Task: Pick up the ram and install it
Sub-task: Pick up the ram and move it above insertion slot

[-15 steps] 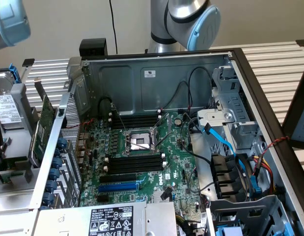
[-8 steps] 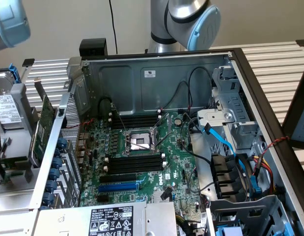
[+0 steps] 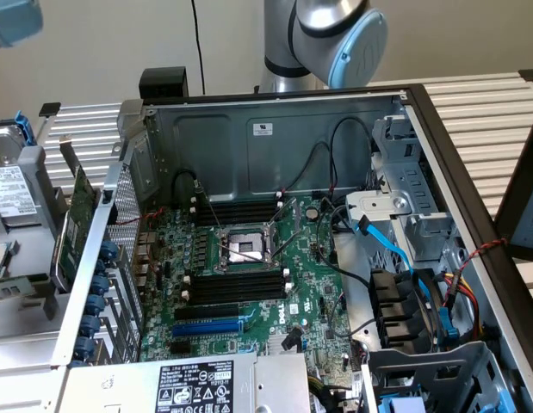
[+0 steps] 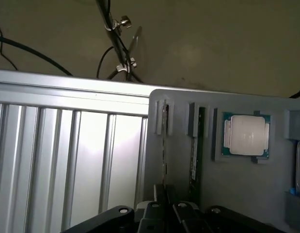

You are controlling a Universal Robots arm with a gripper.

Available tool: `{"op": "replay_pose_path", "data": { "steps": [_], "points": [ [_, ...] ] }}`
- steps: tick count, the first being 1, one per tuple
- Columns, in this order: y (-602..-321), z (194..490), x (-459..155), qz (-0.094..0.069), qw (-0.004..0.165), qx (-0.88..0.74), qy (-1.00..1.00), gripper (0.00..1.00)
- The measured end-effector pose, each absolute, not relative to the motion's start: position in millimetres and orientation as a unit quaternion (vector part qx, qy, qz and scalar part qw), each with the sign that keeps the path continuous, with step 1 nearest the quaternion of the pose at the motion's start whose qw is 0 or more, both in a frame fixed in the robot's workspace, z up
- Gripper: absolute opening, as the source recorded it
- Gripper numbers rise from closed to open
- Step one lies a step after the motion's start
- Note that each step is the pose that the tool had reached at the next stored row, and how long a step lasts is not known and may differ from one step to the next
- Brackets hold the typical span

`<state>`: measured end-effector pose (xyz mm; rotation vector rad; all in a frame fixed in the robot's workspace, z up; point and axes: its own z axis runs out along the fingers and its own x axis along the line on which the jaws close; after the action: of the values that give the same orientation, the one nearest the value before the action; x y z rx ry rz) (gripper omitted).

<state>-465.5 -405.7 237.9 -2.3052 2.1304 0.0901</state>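
In the wrist view the ram point(image 4: 164, 145) stands on edge in a slot of a grey holder tray point(image 4: 237, 194), seen as a thin green strip. My gripper point(image 4: 167, 208) sits over its near end, with the black fingers point(image 4: 184, 209) drawn close against the stick, so it is shut on the ram. A second stick point(image 4: 196, 145) stands in the neighbouring slot. In the exterior view the open computer case shows the green motherboard point(image 3: 309, 284) with long black memory slots point(image 3: 236, 284) below the processor socket point(image 3: 244, 248) and more slots point(image 3: 240, 209) above it.
A loose processor chip point(image 4: 246, 136) lies in the tray beside the sticks. A ribbed metal table point(image 4: 67, 160) borders the tray. Around the board are the case walls point(image 3: 249, 138), blue cables point(image 3: 395, 249) and a green expansion card point(image 3: 72, 228) at the exterior view's left.
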Motion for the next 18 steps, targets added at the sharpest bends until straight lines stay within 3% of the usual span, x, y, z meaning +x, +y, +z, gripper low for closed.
{"op": "replay_pose_path", "data": {
  "steps": [18],
  "points": [
    [-411.7,315.5,-441.9,0.038,-0.008,-0.734,0.678,0.13]
  ]
}}
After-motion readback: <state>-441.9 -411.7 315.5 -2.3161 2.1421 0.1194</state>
